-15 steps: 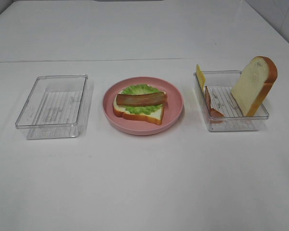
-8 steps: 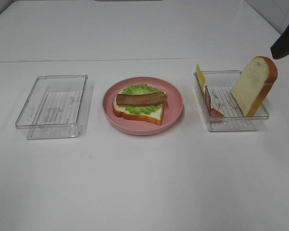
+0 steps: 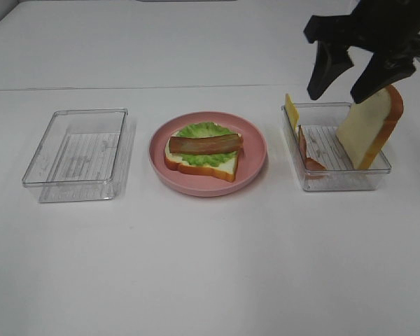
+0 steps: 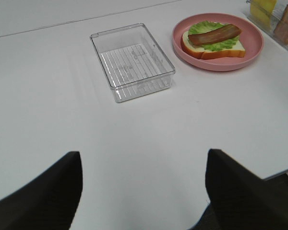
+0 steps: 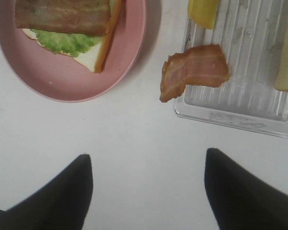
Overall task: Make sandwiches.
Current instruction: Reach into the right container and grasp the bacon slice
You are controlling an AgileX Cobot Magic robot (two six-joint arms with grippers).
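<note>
The partly built sandwich (image 3: 201,150) lies on the pink plate (image 3: 210,187): a bread slice, green lettuce and one bacon strip (image 3: 205,143). The clear tray on the right (image 3: 336,178) holds a leaning bread slice (image 3: 369,126), a yellow cheese slice (image 3: 291,110) and a second bacon strip (image 3: 309,150) draped over its wall. My right gripper (image 3: 346,84) hangs open above that tray, touching nothing. Its wrist view shows the bacon (image 5: 194,69), the cheese (image 5: 204,12) and the sandwich (image 5: 69,24) beyond the open gripper (image 5: 149,187). My left gripper (image 4: 141,191) is open and empty, well back from the plate (image 4: 216,64).
An empty clear tray (image 3: 77,154) stands left of the plate, and the left wrist view shows it too (image 4: 132,62). The white table (image 3: 210,266) stretches bare toward the front. The left arm is outside the exterior high view.
My right gripper has come into the exterior high view from the upper right and now hangs over the right tray. The food and trays have not moved.
</note>
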